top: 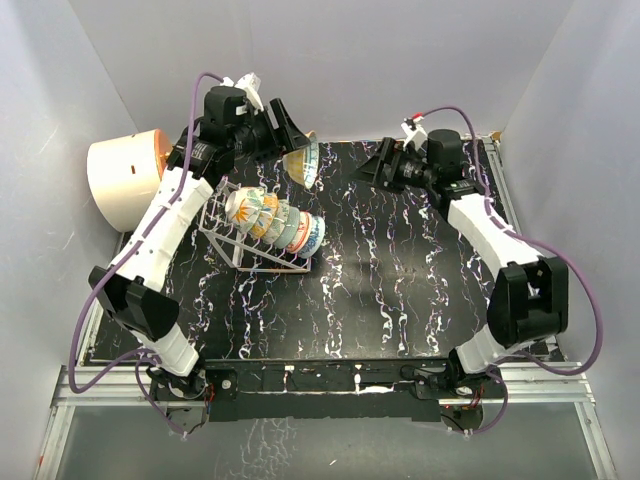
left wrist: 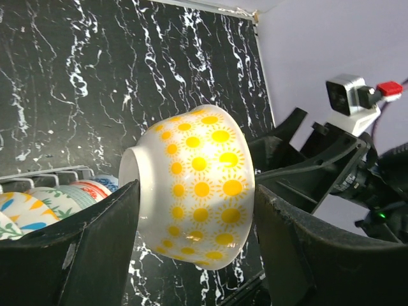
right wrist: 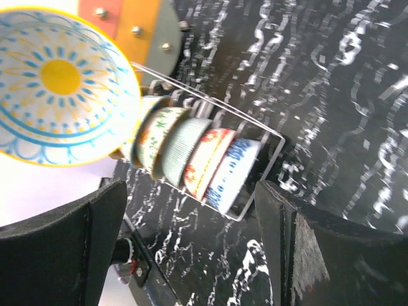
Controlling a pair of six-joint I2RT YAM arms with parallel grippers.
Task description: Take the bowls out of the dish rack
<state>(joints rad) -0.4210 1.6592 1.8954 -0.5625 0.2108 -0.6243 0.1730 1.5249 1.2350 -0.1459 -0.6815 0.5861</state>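
Left fingers (left wrist: 95, 248): closed on the yellow sun-print bowl (left wrist: 197, 191), one on the foot side and one on the mouth side. The exact contact patches are hidden.
Left gripper (left wrist: 194, 197): holds the bowl in the air above the far middle of the table (top: 400, 280), clear of the dish rack (top: 215, 215).
Held bowl, orientation: tipped on its side, with the foot towards the left arm and the mouth towards the right gripper (top: 385, 160). The right wrist view looks straight into its blue-and-yellow painted inside.
Held bowl, axis: round, so it has no true long axis. Its foot-to-mouth line lies roughly level.
Right gripper, fingers: spread wide with nothing between them, near the bowl but apart from it.
Handling (judged): glazed ceramic, so rigid, brittle and slick on hard fingers, and probably of modest weight. It should be set down gently.
Hold (judged): a pinch on the wall at the rim, one finger inside and one outside, looks the surest. The present foot-to-mouth squeeze could slip if the bowl tilts.
Racked bowls (top: 275, 222): about five, standing on edge and packed face to back between the dividers.
Rack, long axis: runs diagonally from far left to near right, on the left half of the table.
Nearby: cream-and-orange cylinder (top: 125, 180), at the far left beside the rack.
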